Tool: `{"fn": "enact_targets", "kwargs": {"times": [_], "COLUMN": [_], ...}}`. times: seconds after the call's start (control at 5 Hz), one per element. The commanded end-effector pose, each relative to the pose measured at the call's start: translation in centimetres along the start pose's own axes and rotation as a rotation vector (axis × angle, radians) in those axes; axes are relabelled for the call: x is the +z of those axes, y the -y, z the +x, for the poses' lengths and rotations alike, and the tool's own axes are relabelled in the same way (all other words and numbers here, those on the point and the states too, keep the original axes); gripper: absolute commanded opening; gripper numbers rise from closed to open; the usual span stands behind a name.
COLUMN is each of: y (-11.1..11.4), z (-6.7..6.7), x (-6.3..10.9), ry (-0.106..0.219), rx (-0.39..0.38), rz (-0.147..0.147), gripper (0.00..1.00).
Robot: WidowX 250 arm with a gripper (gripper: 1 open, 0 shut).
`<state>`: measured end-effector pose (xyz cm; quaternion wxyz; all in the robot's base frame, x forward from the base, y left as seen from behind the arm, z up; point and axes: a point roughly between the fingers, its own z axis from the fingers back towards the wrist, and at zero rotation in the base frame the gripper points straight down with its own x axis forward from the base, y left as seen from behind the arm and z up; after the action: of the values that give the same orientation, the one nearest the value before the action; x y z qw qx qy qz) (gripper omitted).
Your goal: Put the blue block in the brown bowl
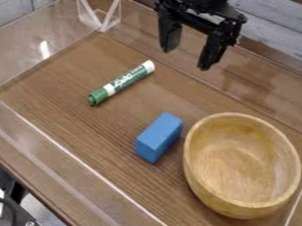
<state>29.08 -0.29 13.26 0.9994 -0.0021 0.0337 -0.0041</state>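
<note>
Hand: your hand (189, 47) hangs above the far side of the surface (63, 87), fingers spread wide and holding nothing.
Blue block: the blue block (159, 137) lies flat on the wood, just beside the brown bowl's left rim, untouched.
Brown bowl: the brown bowl (242, 164) sits at the near right, nothing inside it.
Marker: a green-and-white marker (122, 82) lies to the left, apart from the block.
Progress: nothing is done yet; you have the reach, grasp, lift and drop all ahead of you.
</note>
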Motion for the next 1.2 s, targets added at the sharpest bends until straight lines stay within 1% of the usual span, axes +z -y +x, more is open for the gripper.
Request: {"fn": "enact_targets", "kwargs": {"times": [0.0,0.2,0.4,1.0], "y": [0.2,0.6,0.5,0.7], "z": [-1.0,-2.9,-3.7,-4.3], "x": [-0.6,-1.5,-2.4,-4.4], "ry": [-0.001,0.017,0.03,0.004], "rx": [-0.003,-0.014,-0.027,-0.051], "rz": [-0.004,-0.012,-0.016,-0.021], "gripper": [1.0,1.0,1.0,1.0]}}
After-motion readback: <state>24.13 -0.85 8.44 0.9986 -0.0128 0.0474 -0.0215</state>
